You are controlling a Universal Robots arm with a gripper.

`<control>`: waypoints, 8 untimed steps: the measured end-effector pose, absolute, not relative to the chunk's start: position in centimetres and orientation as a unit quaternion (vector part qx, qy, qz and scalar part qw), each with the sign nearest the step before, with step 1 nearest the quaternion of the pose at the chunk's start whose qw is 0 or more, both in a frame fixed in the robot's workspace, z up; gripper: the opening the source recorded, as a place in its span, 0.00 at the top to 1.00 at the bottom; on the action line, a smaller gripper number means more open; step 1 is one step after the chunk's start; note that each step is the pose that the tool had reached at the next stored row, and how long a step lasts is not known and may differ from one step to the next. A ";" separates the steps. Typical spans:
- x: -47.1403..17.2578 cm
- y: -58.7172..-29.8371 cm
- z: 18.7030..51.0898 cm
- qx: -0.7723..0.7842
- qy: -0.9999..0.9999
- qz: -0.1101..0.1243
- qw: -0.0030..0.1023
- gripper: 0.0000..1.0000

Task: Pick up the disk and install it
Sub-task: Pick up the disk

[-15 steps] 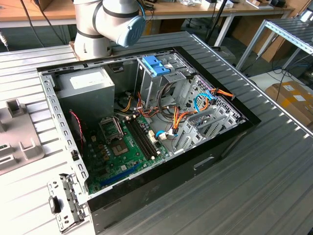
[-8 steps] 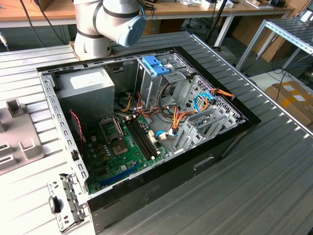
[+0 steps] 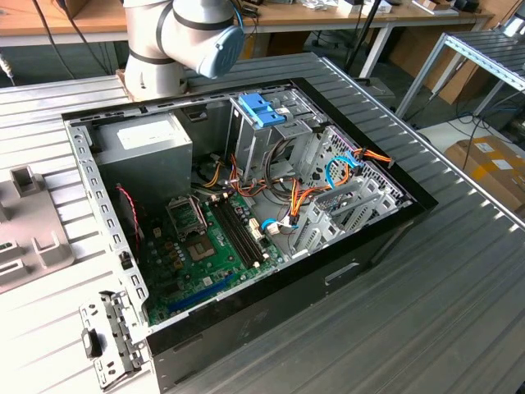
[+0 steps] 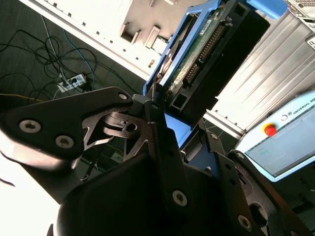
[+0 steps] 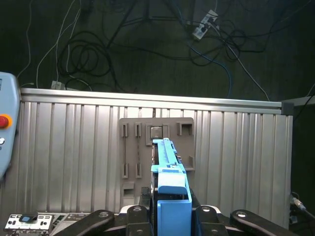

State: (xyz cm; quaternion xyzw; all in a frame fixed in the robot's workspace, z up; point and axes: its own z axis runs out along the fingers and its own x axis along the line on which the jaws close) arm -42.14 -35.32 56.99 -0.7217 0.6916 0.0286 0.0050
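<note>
My gripper (image 5: 171, 217) is shut on the disk (image 5: 170, 184), which stands edge-on between the fingers (image 5: 138, 215) with its bright blue rails and tab showing. In the second wrist view the disk (image 4: 206, 54) shows its green circuit board and dark connector side, and the gripper (image 4: 183, 135) clamps its lower end. The disk hangs over a grey holder plate (image 5: 135, 147) on the ribbed metal table. In the exterior view the open computer case (image 3: 246, 205) lies on the table, with a blue-latched drive cage (image 3: 262, 108) at its far side.
Inside the case are a grey power-supply box (image 3: 143, 141), a green motherboard (image 3: 205, 250) and loose orange and blue cables (image 3: 344, 168). The arm's joint (image 3: 184, 37) stands behind the case. A control pendant with a red button (image 5: 5, 122) and floor cables (image 5: 98, 54) lie beyond the table.
</note>
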 end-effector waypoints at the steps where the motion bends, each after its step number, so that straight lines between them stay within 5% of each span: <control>1: -42.1 -35.4 57.0 -0.722 0.692 0.029 0.005 0.63; 8: -42.1 -35.9 56.9 -0.722 0.692 0.029 0.005 0.63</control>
